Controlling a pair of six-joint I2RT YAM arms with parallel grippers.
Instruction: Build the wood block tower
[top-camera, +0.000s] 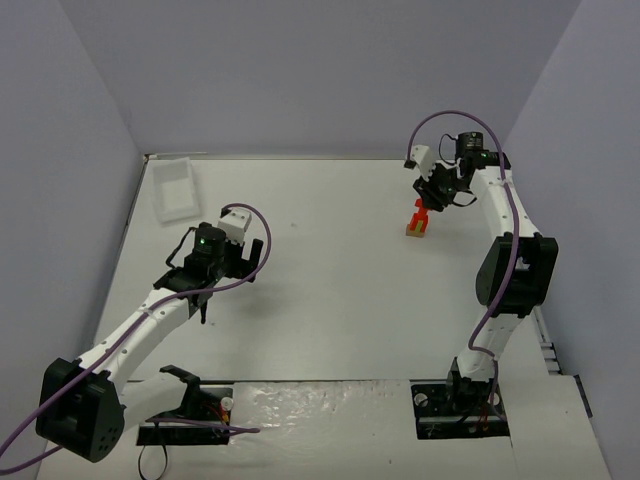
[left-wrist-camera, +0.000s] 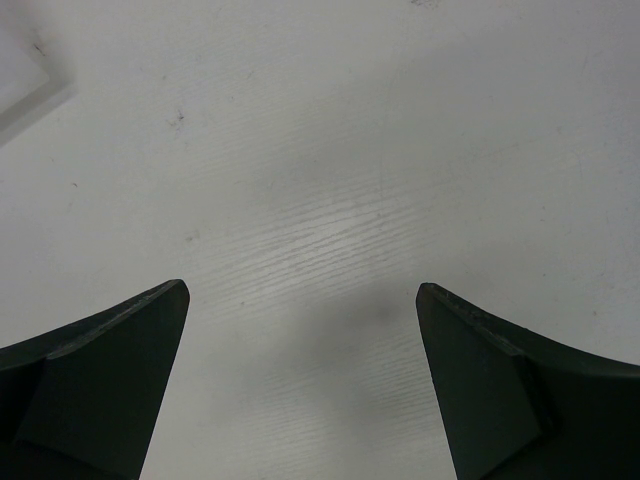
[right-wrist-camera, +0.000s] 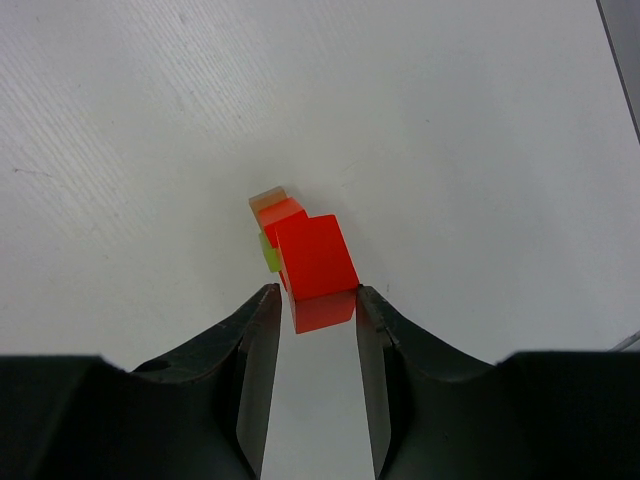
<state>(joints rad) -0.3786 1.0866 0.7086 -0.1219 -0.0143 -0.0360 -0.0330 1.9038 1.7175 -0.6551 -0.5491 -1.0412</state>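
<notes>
The wood block tower (top-camera: 417, 218) stands at the right back of the table, red blocks on a tan base (top-camera: 414, 231). In the right wrist view I look down on its top red block (right-wrist-camera: 315, 255), with a yellow-green stick (right-wrist-camera: 270, 255) and a pale tan piece (right-wrist-camera: 265, 198) lower at its left. My right gripper (top-camera: 428, 196) (right-wrist-camera: 317, 292) is right over the tower. Its jaws straddle the top block: the right finger touches the block's corner and a thin gap shows on the left. My left gripper (top-camera: 205, 303) (left-wrist-camera: 300, 300) is open and empty over bare table.
A clear white plastic tray (top-camera: 175, 188) sits at the back left; its corner shows in the left wrist view (left-wrist-camera: 25, 85). The table's right edge (top-camera: 545, 330) runs close behind the right arm.
</notes>
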